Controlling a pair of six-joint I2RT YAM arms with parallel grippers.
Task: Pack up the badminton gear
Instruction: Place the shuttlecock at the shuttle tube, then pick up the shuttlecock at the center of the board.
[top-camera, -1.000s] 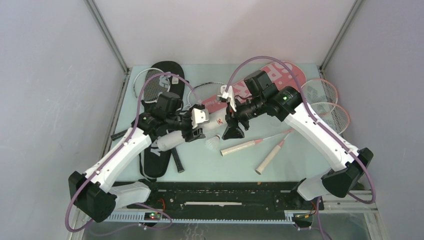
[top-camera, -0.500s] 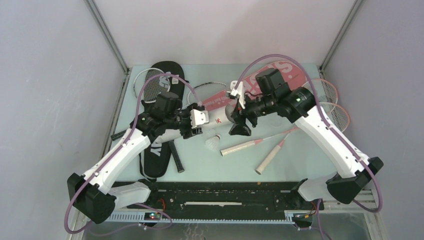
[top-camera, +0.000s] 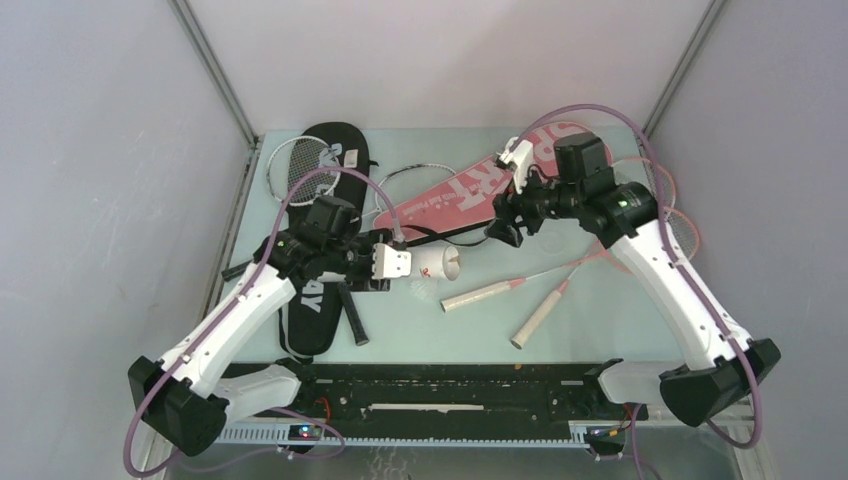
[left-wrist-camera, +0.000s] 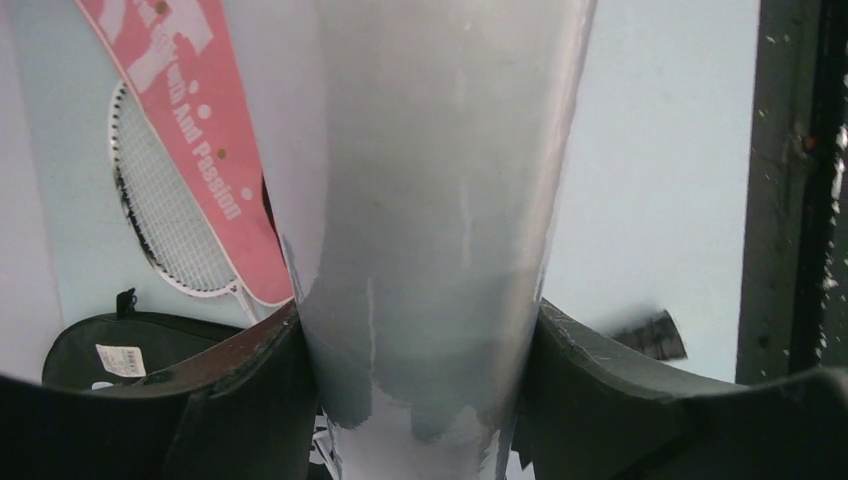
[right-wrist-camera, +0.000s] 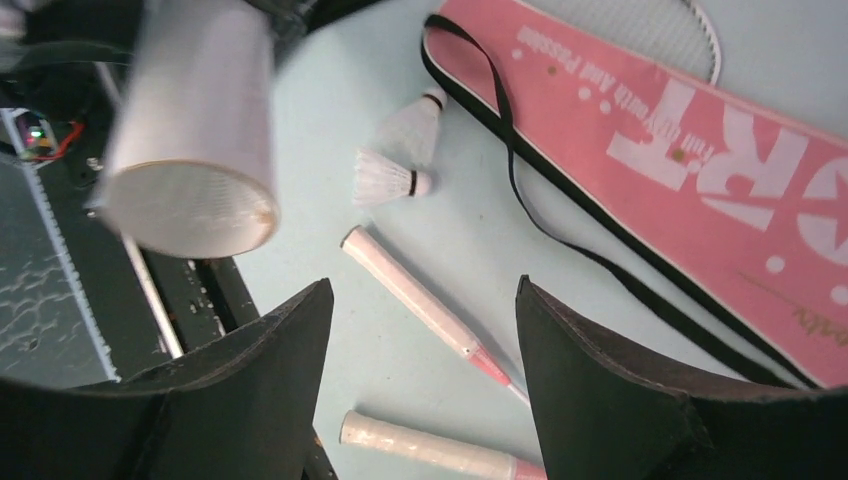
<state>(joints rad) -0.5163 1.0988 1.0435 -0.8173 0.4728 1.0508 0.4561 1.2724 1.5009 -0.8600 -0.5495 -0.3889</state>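
My left gripper (top-camera: 408, 266) (left-wrist-camera: 420, 325) is shut on the long white tube (top-camera: 432, 265) (left-wrist-camera: 440, 180), which it holds tilted above the table with the open mouth (right-wrist-camera: 190, 205) facing up and right. My right gripper (top-camera: 508, 213) (right-wrist-camera: 423, 288) stands open and empty over the lower edge of the pink "SPORT" cover (top-camera: 470, 188) (right-wrist-camera: 690, 150), apart from the tube. Two white shuttlecocks (right-wrist-camera: 392, 177) (top-camera: 425, 290) lie on the table under the tube's mouth. Two pale racket handles (top-camera: 485, 293) (right-wrist-camera: 410, 290) lie below my right jaws. The black cover (top-camera: 318, 300) lies under my left arm.
A white-framed racket head (top-camera: 295, 165) lies at the back left, and pink racket heads (top-camera: 672, 215) at the right edge. The pink cover's black strap (right-wrist-camera: 515, 150) trails across the table. A black rail (top-camera: 430, 390) runs along the near edge.
My right gripper has drawn back from the tube's mouth, up and to the right over the pink cover. The left gripper, still on the tube, has shifted slightly nearer and tilted its mouth further up.
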